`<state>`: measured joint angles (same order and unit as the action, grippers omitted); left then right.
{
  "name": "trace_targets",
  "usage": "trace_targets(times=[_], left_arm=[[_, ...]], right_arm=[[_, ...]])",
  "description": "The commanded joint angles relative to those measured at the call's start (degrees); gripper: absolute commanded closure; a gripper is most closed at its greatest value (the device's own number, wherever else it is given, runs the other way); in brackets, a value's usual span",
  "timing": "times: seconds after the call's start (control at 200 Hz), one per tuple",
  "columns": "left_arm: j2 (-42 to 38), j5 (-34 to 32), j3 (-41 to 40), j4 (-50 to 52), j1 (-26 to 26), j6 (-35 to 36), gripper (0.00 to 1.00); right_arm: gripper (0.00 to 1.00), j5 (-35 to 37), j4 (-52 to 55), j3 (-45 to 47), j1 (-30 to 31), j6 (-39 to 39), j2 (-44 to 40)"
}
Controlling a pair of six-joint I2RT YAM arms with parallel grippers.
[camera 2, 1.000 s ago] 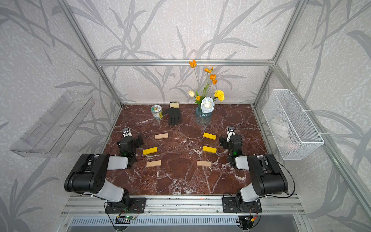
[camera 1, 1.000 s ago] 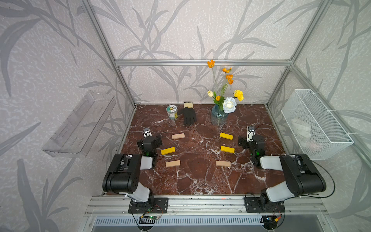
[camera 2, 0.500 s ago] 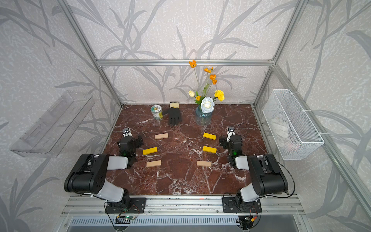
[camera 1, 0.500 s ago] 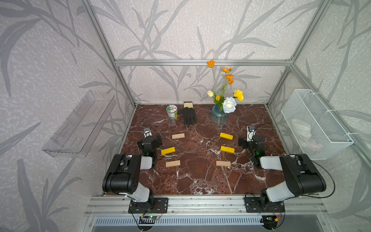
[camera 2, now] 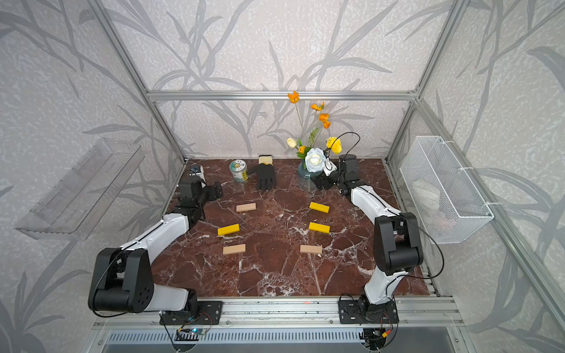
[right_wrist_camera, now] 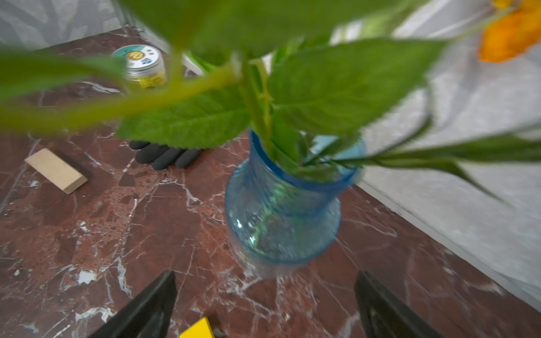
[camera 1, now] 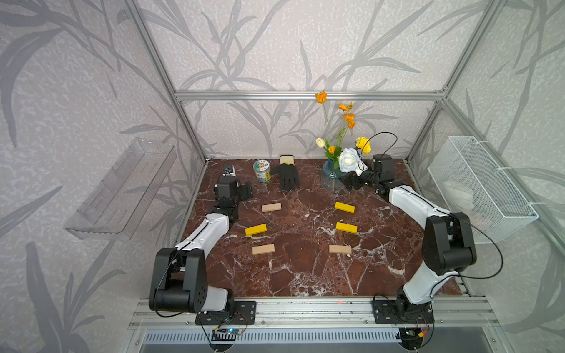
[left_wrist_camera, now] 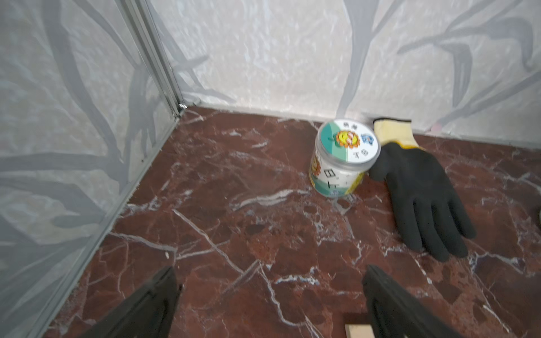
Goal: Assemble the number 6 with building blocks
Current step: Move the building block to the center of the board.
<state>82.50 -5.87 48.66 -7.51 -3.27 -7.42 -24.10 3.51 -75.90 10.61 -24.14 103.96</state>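
Top views show the six building blocks [camera 1: 346, 227] lying flat on the marble table [camera 1: 293, 275], all apart from one another, in two loose columns either side of the frame's middle; the left column has a tan block [camera 1: 271, 207] uppermost, a yellow block [camera 1: 255, 229] below it and another tan one lowest; the right column has two yellow over one tan; the left gripper [camera 1: 248, 191] is upper left of the blocks, fingers spread and empty, near a tin [camera 1: 261, 171] and a black glove [camera 1: 289, 177]; the right gripper [camera 1: 348, 183] is at upper right beside a blue vase [camera 1: 331, 182] of flowers, fingers likewise apart with nothing between them; left wrist view: two dark fingers [left_wrist_camera: 152, 304] enter from the bottom edge, wide apart over bare marble; the tin [left_wrist_camera: 342, 158] stands right of centre with the glove [left_wrist_camera: 421, 199] against it; a tan block's corner [left_wrist_camera: 358, 330] shows at the bottom edge beside the right-hand finger; right wrist view: the fingers [right_wrist_camera: 146, 310] stand apart at the bottom, gripping nothing; the vase [right_wrist_camera: 281, 222] fills the centre, green leaves blurring the top; a tan block [right_wrist_camera: 55, 169] lies at the left, a yellow block's corner [right_wrist_camera: 199, 329] at the bottom edge between the fingers.
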Motion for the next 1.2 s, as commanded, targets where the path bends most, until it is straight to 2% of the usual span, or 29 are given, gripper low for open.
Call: trace_targets(times=[0.0, 0.24, 0.61, 0.815, 0.865, 0.905, 1.08, 1.195], left_arm=[[0.9, 3.8, 2.8, 8.0, -0.7, -0.9, 0.0], [1.5, 4.2, 2.9, 8.5, -0.9, -1.6, 0.0], [3.4, 4.8, 4.4, 9.2, -0.9, -1.4, 0.0], [4.9, 4.2, 6.1, 9.7, -0.9, -0.5, 0.0], [5.3, 4.1, 6.4, 9.7, -0.9, -0.4, 0.0], [5.7, 4.1, 6.7, 9.8, -0.9, -0.5, 0.0], [7.5, 4.2, 8.3, 10.5, -0.9, -0.5, 0.01], [8.0, 3.9, 8.9, 10.4, -0.9, -0.8, 0.01]], right_arm=[[0.06, -4.1, 19.5, -2.1, 2.1, -9.7, 5.8], [0.07, 1.1, 23.3, -2.3, 2.7, -13.5, 8.7], [0.09, 7.2, 29.9, -6.5, 2.7, -13.8, 13.3], [0.12, 14.3, 31.8, -7.9, 2.7, -15.7, 15.8], [0.16, 15.7, 33.4, -8.9, 2.7, -16.1, 16.9], [0.23, 16.2, 34.3, -9.7, 2.7, -16.4, 17.7], [0.74, 17.2, 34.8, -10.7, 3.5, -16.9, 19.0], [0.88, 16.3, 33.6, -10.8, 5.7, -16.7, 18.5]])
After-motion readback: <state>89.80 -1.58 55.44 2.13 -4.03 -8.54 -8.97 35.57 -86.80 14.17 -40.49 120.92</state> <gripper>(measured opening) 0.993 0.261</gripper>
